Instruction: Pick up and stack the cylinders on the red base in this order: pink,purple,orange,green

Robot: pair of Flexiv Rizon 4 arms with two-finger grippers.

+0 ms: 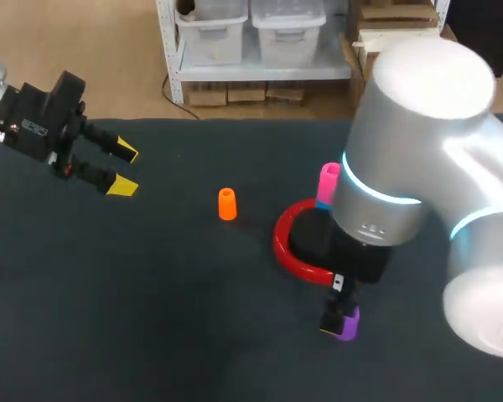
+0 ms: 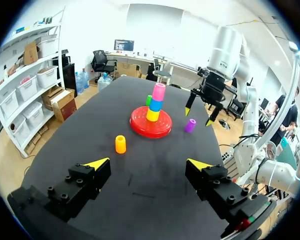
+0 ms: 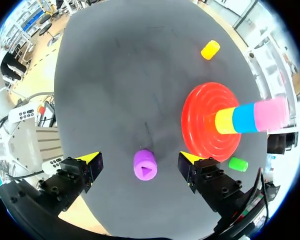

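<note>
The right end effector (image 3: 140,158) hangs open above the table (image 1: 151,318), its two yellow-tipped fingers spread wide. The purple cylinder (image 3: 145,165) stands upright under it, between the fingers with a gap on either side. Just beside one finger sits the red base (image 3: 200,146), whose peg carries a yellow cylinder (image 3: 224,121), a blue cylinder (image 3: 245,118) and the pink cylinder (image 3: 271,114) on top. The green cylinder (image 3: 238,164) lies close to that same finger, next to the base. The left end effector (image 1: 124,169) is also open and holds nothing. The orange cylinder (image 1: 227,203) stands ahead of it, between it and the base.
</note>
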